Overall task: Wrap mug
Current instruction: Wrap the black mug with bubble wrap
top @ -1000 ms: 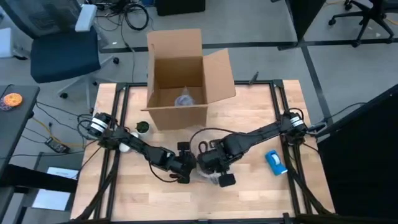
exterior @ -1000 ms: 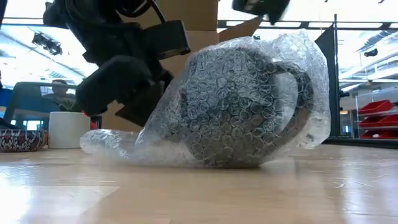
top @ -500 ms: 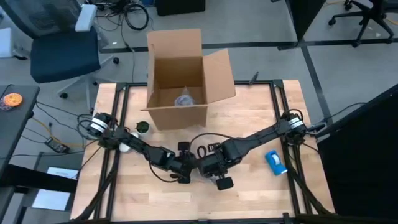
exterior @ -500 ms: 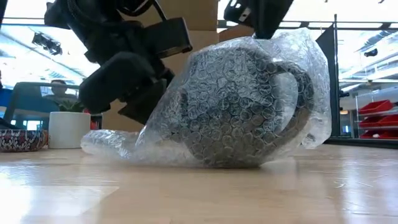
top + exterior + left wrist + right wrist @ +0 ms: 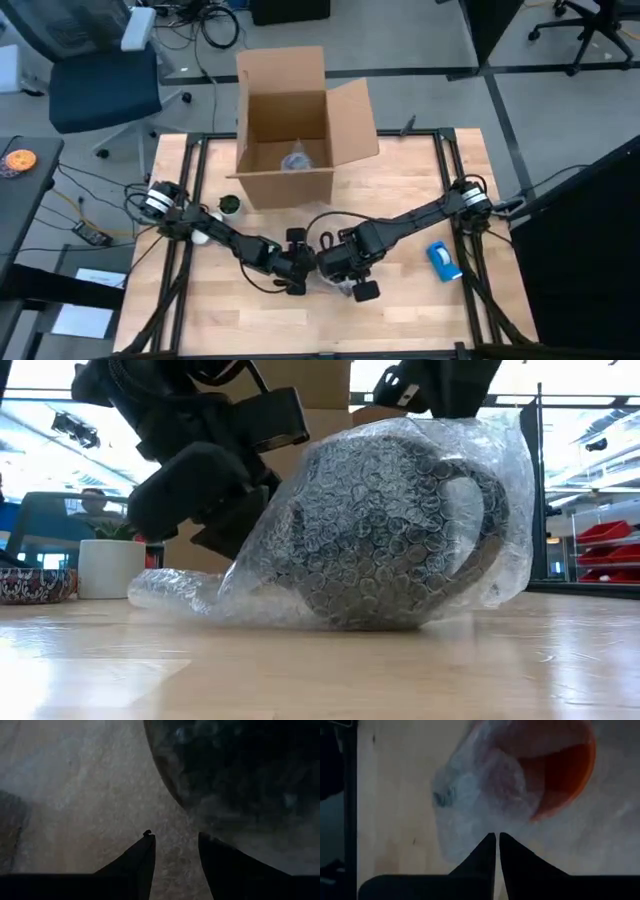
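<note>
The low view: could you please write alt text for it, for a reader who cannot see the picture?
A mug wrapped in bubble wrap stands upright on a wooden table, its handle toward the right. A dark robot arm presses at its left side, and a cardboard box stands behind.

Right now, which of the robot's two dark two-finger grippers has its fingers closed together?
The right gripper: its fingers meet near the bubble-wrapped orange-red mug, while the left gripper shows a clear gap.
</note>
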Available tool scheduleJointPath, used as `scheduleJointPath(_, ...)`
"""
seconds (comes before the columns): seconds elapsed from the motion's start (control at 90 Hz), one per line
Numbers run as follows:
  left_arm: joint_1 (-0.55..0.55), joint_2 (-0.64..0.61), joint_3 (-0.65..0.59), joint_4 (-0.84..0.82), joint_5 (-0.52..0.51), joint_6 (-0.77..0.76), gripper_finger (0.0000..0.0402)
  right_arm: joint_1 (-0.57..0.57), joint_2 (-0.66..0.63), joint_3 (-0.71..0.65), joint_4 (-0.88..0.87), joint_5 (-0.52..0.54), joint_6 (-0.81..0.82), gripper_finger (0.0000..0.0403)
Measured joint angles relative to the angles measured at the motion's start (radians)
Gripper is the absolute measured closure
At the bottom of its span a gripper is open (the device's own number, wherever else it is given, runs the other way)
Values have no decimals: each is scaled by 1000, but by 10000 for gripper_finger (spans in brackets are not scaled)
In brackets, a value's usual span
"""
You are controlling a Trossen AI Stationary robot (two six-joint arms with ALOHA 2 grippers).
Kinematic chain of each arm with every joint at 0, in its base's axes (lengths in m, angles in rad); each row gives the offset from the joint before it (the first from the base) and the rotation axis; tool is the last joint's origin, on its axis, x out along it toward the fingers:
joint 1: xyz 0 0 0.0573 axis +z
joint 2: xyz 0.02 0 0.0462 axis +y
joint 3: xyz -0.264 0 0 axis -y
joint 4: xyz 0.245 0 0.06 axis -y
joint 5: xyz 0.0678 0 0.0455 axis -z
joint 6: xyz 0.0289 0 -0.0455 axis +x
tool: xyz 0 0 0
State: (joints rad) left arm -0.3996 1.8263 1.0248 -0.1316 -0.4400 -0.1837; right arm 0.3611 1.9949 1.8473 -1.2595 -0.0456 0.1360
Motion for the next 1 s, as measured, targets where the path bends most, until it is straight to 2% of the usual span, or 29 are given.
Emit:
scheduleJointPath(0.211, 0, 0, 0, 26, 0, 2, 270, 0, 0, 0, -19, -26, -1, 403)
scheduleJointPath(0.322, 0, 0, 0, 46, 0, 22, 270, 0, 0, 0, 42, -62, -9, 403)
scheduleJointPath(0.544, 0, 0, 0, 62, 0, 23, 270, 1, 0, -1, 108, -67, -26, 403)
scheduleJointPath(0.833, 0, 0, 0, 62, 0, 23, 270, -12, -4, -109, 201, -127, -25, 403)
scheduleJointPath(1.0, 0, 0, -1, 71, 1, 23, 270, -20, -3, -135, 241, -111, -27, 403)
